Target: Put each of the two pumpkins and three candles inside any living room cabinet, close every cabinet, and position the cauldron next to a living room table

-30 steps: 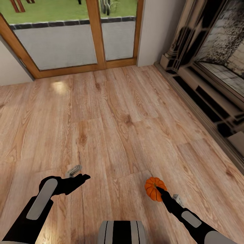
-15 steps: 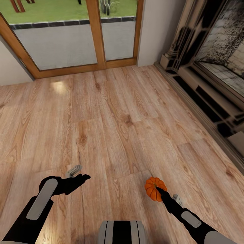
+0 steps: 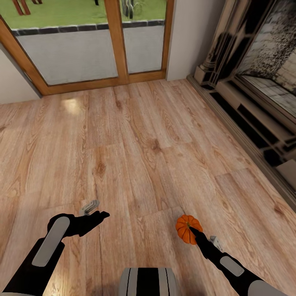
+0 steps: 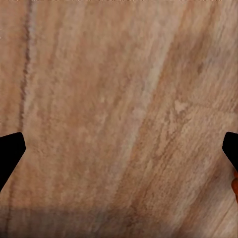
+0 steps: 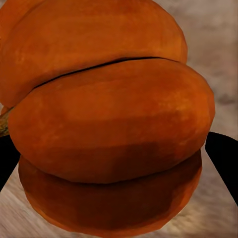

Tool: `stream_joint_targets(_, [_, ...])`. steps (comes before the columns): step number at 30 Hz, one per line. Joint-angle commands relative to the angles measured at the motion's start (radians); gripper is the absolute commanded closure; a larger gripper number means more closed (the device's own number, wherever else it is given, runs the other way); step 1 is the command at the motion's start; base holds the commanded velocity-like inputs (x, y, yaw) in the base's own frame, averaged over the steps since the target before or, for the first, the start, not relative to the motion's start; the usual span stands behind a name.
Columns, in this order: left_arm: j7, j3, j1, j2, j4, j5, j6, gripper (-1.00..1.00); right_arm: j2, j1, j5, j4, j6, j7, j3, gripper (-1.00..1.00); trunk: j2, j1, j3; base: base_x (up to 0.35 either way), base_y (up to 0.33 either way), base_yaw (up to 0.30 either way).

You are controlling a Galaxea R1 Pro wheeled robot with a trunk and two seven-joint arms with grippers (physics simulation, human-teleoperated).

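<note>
Pumpkin [image 3: 187,229] sat clenched in my right gripper [image 3: 193,233] above the plank floor [image 3: 135,135], my left gripper [image 3: 93,209] hung spread and empty, so I judged myself mid-carry, next needing to turn the base toward a cabinet drawer.

no readable text, no labels, no numbers anywhere
</note>
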Motion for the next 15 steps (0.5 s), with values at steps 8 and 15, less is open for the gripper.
stream_joint_targets(8, [0.010,-0.002,-0.001,0.001,-0.001,0.009,0.000,-1.00,-0.001,0.000,-0.008,0.003,0.003,-0.084,0.009,1.00,0.000,0.000,-0.001,0.000,0.000,0.000])
stream_joint_targets(15, [0.010,-0.002,-0.001,0.001,-0.001,0.010,0.000,-1.00,-0.001,0.000,-0.008,-0.003,0.000,-0.070,0.009,1.00,0.001,-0.003,0.026,0.000,0.000,0.000])
